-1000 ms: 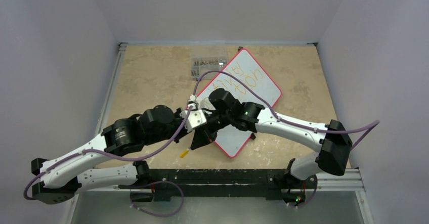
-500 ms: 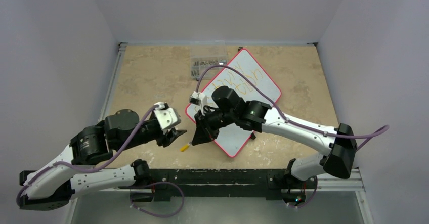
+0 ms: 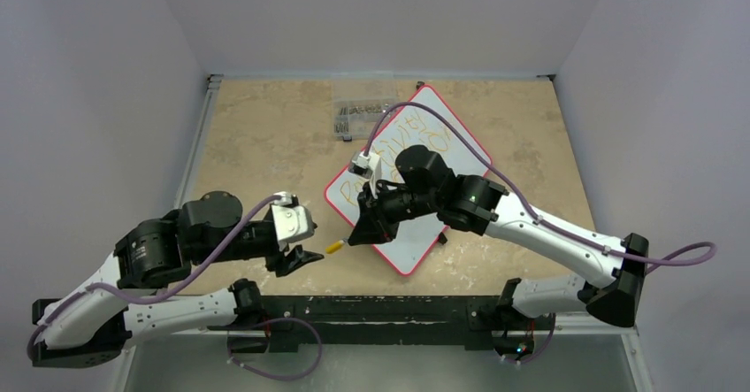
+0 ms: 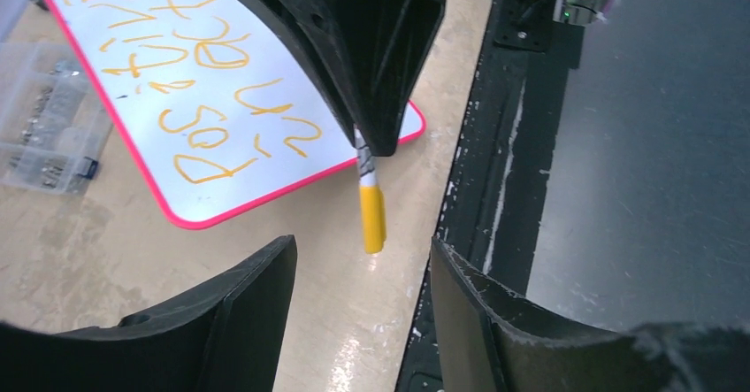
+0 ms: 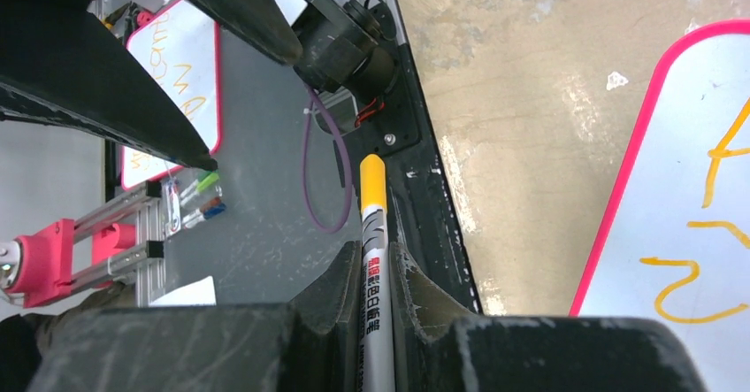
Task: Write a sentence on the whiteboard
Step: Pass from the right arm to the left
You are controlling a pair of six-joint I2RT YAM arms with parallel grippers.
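The whiteboard (image 3: 442, 157) lies tilted like a diamond on the table, with a red-pink frame. Orange lettering, the sentence (image 3: 414, 132), runs across it in two lines and my right arm hides part of it. My right gripper (image 3: 363, 233) hovers off the board's near-left edge, shut on a white marker with a yellow end (image 3: 334, 247) that points toward the left arm. My left gripper (image 3: 305, 255) stands open just left of that yellow end, holding nothing. In the left wrist view the marker (image 4: 372, 218) hangs ahead of my open fingers (image 4: 239, 312). The right wrist view shows the marker (image 5: 371, 224) clamped tight.
A clear plastic parts box (image 3: 363, 113) sits at the back beside the whiteboard's far-left edge. The black rail (image 3: 380, 308) runs along the table's near edge just below both grippers. Bare tan tabletop (image 3: 256, 153) spreads to the left.
My left gripper let go at the marker, opened, and drew back toward the near left. The right arm carried the marker slightly right and up.
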